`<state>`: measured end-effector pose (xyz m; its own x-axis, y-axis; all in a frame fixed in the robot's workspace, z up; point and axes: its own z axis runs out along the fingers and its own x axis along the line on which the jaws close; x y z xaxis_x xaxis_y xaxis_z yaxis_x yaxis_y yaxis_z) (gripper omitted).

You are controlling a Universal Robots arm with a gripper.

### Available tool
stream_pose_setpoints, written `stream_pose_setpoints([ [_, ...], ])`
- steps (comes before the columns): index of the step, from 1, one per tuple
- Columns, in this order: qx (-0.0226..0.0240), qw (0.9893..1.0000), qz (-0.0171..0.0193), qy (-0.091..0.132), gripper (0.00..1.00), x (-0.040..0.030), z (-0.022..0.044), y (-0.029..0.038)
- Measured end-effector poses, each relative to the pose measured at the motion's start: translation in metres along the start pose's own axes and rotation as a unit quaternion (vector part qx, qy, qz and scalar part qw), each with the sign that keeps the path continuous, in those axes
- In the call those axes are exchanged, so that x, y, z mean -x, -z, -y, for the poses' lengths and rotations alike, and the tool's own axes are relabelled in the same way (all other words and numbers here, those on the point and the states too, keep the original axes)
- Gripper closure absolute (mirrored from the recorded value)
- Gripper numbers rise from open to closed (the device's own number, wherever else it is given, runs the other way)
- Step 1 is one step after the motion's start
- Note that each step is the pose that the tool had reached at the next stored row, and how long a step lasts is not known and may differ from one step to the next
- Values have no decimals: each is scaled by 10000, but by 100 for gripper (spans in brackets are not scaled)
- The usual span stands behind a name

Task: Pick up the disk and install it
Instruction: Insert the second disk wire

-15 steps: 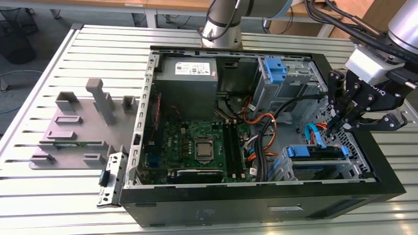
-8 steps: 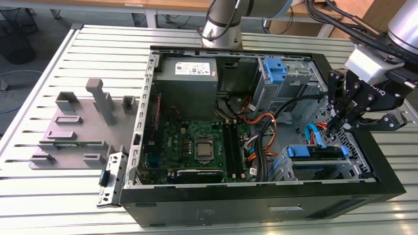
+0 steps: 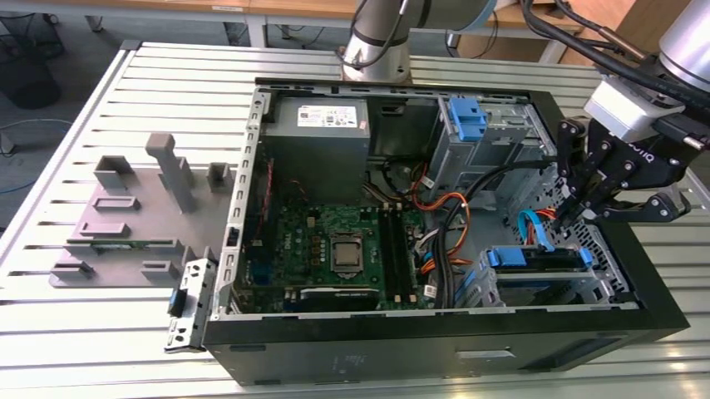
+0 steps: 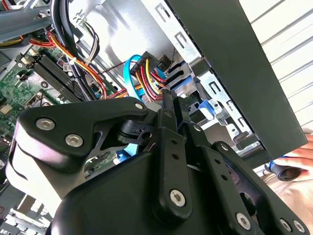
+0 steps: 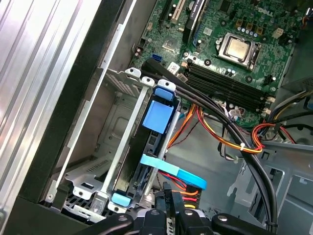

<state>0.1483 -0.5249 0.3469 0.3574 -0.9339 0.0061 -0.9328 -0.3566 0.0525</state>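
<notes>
Beside the seated disk (image 3: 534, 258) (blue rails) are the fingers (image 3: 574, 208).

I take the open computer case (image 3: 444, 349) as my landmark; it lies on the slatted bench (image 3: 66, 349). Inside it, the green motherboard (image 3: 332, 249) sits mid-floor, with the grey power supply (image 3: 316, 125) just beyond it, toward the far wall. Orange and yellow cables (image 3: 438, 212) run beside the motherboard, on the exterior view's right. Outside the case, on the exterior view's left, I see a grey fixture (image 3: 133, 216) with upright blocks.
</notes>
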Motion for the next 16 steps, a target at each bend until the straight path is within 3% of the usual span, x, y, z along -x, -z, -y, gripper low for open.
stream_pose_setpoints([
  [16,-16,10000,-6,-1,83,5,-13,-1],
])
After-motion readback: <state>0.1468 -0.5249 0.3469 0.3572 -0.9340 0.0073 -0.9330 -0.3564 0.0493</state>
